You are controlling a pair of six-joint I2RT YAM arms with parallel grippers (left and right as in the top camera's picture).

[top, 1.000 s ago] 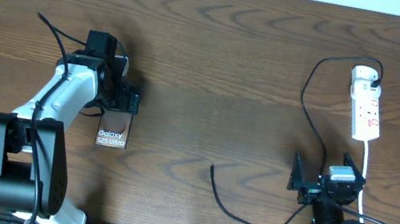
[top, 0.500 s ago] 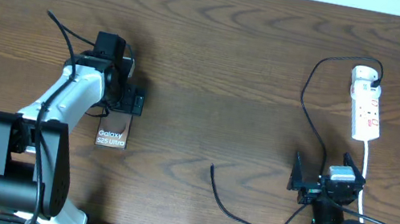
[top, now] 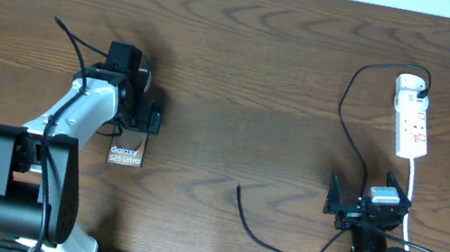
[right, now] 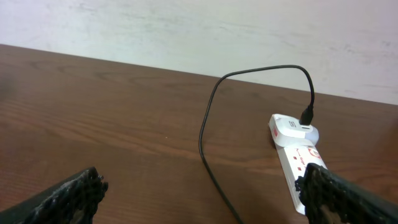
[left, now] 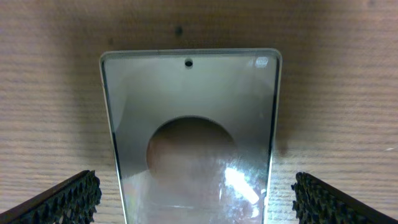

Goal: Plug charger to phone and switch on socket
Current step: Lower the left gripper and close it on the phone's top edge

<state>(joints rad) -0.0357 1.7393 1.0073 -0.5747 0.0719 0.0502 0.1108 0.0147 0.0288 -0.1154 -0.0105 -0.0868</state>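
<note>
Tabletop [top: 244, 65] of dark brown wood carried every item. On its left side lay the phone [top: 126, 151], flat, white "Galaxy" lettering facing up near its nearer end, and the left gripper [top: 143, 112] hung over the phone's farther end. From the left wrist camera the phone [left: 189, 137] showed a glossy, reflective face with a small dark dot near its top edge. The left gripper [left: 196, 196] was spread wide, one ridged black finger outside each long edge of the phone, neither finger visibly touching it. Whether the fingers stood above the phone or level with it could not be told. Far across on the right side lay the socket [top: 413, 121], a white strip with red marks, its rounded end pointing away from the robot and a white cord [top: 412, 194] running from its nearer end. The charger [right: 201, 140] entered a white block at that rounded end, looped left, and ran back past the right arm. Its free plug tip [top: 239, 187] rested on bare wood near the middle of the front edge, well apart from the phone. The right gripper [top: 339, 200] sat near the front right corner, spread wide and empty, facing the socket [right: 298, 155].
</note>
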